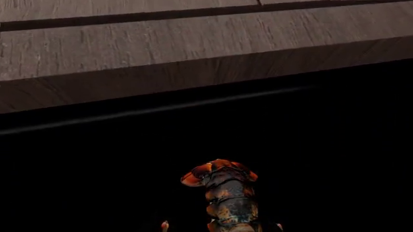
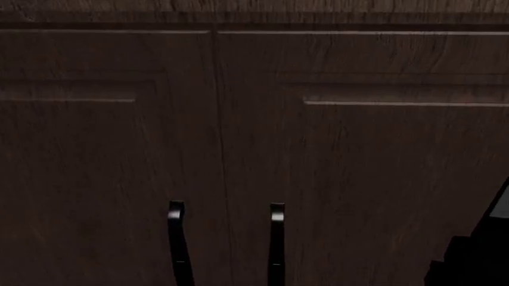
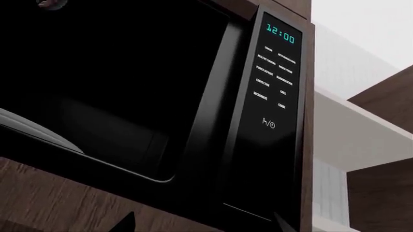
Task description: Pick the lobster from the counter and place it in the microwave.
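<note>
The lobster (image 1: 229,193) shows in the left wrist view, as a dark segmented tail with an orange fan end. It stands up out of my left gripper (image 1: 223,228), which is shut on it; the fingers are nearly lost against the black. Behind the lobster is a black opening (image 1: 310,145) under a brown wooden cabinet edge (image 1: 193,58). In the right wrist view the microwave (image 3: 274,87) stands with its dark cavity (image 3: 116,87) exposed and its clock reading 12:00. My right gripper (image 3: 203,224) is open and empty below it. The counter is out of view.
The head view is filled by dark brown cabinet doors (image 2: 104,149) with two black handles (image 2: 176,238), and a black shape (image 2: 469,256) at the lower right. White shelving (image 3: 361,125) and a brown panel stand beside the microwave.
</note>
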Tool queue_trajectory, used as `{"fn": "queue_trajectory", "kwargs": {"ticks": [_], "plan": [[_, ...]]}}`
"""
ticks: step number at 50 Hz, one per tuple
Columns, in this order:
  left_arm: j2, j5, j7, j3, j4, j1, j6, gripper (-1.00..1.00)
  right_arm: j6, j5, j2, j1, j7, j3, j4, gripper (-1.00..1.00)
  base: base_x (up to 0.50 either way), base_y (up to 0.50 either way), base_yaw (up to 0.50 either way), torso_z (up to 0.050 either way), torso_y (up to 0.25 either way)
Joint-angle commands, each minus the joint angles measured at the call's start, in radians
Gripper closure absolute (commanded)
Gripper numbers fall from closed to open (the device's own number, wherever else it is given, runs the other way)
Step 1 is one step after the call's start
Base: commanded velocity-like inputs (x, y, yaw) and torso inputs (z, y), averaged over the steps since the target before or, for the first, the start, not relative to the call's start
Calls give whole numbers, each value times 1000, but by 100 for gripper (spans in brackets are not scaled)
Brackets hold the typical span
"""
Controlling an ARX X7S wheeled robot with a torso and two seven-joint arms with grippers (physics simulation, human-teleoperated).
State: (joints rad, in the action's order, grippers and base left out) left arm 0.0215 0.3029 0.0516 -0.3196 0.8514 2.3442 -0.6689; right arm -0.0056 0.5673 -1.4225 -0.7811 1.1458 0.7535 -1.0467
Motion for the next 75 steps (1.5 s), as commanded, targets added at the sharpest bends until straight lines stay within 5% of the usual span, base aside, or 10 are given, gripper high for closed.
{"fn": "queue_trajectory", "kwargs": {"ticks": [1,56,75], "plan": [[-21,11,26,21,28,12,-63,100,-9,-18,24,-3,-22,28,0,-100,0,0,0,0,0],[-21,49,61,-93,214,12,-329,100,-8,-16,59,-3,-57,48,0,-100,0,0,0,0,0],[-21,165,72,-215,313,12,-290,100,1,-14,48,-3,-44,42,0,-100,0,0,0,0,0]]}}
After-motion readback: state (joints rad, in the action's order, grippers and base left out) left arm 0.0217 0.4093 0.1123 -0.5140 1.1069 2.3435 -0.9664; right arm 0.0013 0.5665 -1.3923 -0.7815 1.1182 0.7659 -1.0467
